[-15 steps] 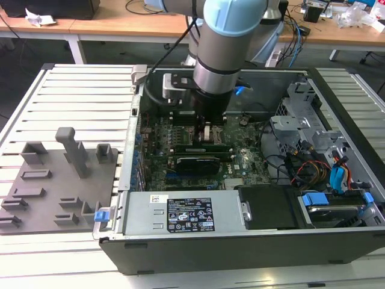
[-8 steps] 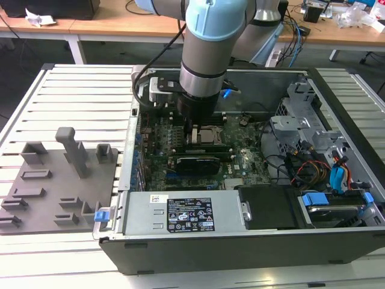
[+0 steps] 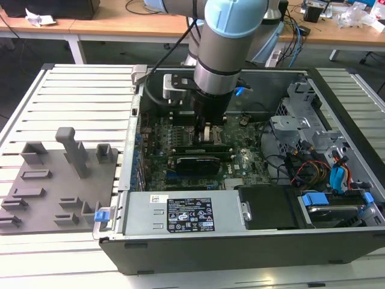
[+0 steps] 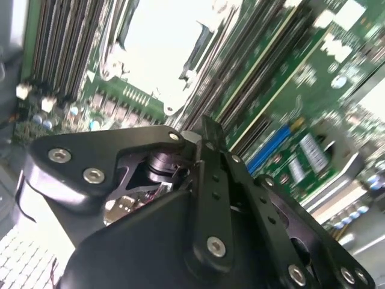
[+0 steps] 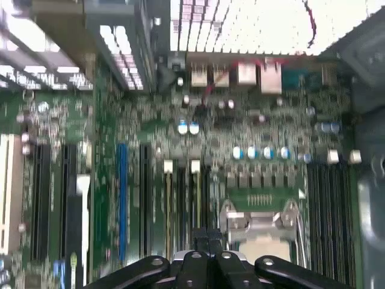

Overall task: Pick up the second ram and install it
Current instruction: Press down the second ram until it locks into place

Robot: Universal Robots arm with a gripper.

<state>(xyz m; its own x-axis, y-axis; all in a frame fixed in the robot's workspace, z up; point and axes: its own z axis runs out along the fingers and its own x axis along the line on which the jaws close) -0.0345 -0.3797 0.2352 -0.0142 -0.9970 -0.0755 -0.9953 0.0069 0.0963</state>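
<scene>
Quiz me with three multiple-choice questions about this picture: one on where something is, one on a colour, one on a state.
1. Where is the end effector?
A. Resting on the floor
B. Down inside the computer case, over the green board
C. Raised up by the ceiling

2. What colour is the tray with cut-out slots beside the case?
A. Grey
B. Red
C. Yellow

3. What state is the computer case in?
A. Shut with its panel on
B. Wrapped in plastic
C. Open, with its insides showing

Answers: 1 B, the exterior view shows the arm reaching down into the case; 2 A, the tray is plain grey; 3 C, the board, cables and drives are plainly visible.
</scene>
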